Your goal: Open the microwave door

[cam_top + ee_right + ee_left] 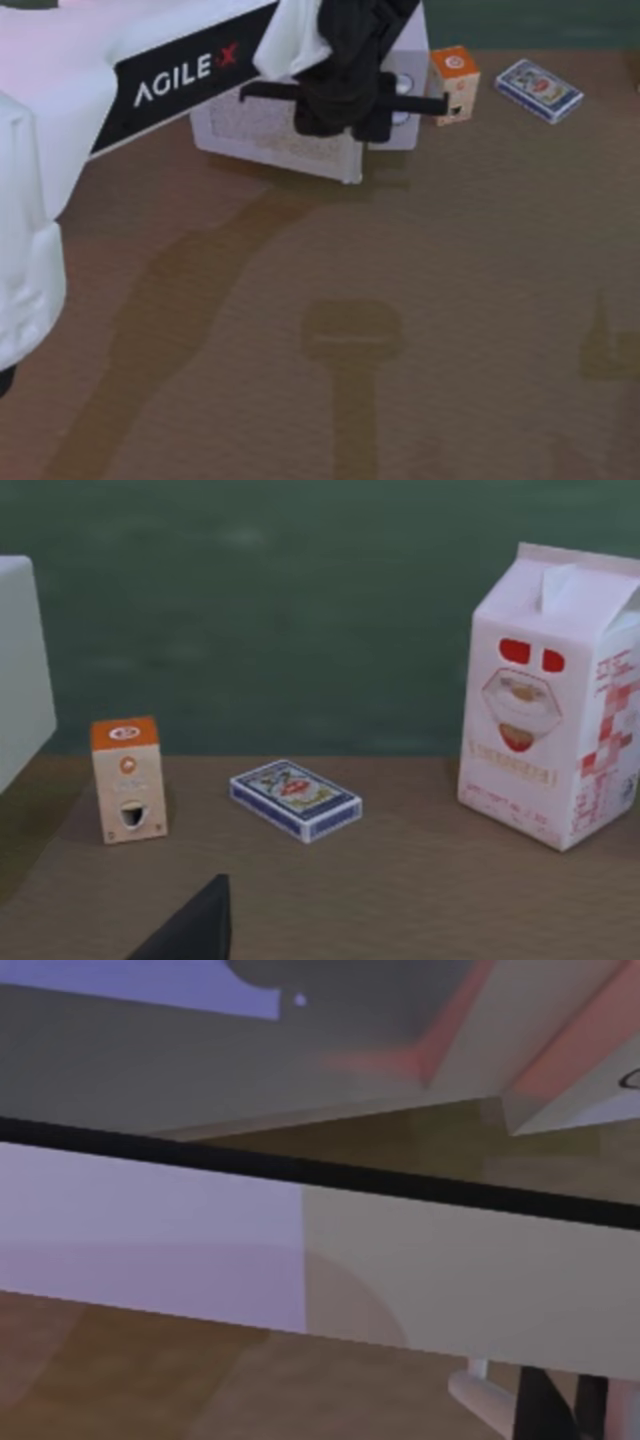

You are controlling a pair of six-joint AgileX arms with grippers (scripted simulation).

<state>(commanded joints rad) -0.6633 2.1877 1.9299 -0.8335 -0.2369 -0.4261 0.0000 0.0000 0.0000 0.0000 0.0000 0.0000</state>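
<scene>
Top view showed the left gripper [350, 100], finger state untellable, over the small white boxy microwave [405, 125], its white mesh-windowed door [275, 135] ajar.

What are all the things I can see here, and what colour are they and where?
microwave: one, white, far side of the table, mostly under the left arm.
microwave door: one, white with grey speckled window, on the microwave's front.
small box: one, orange and white, upright just right of the microwave.
card pack: one, blue and white, lying flat right of the small box.
carton: one, white and red, upright, seen only in the right wrist view, right of the card pack.
table: one, brown.
left gripper: one, black, over the microwave's front.
right arm: not in the top view.
</scene>
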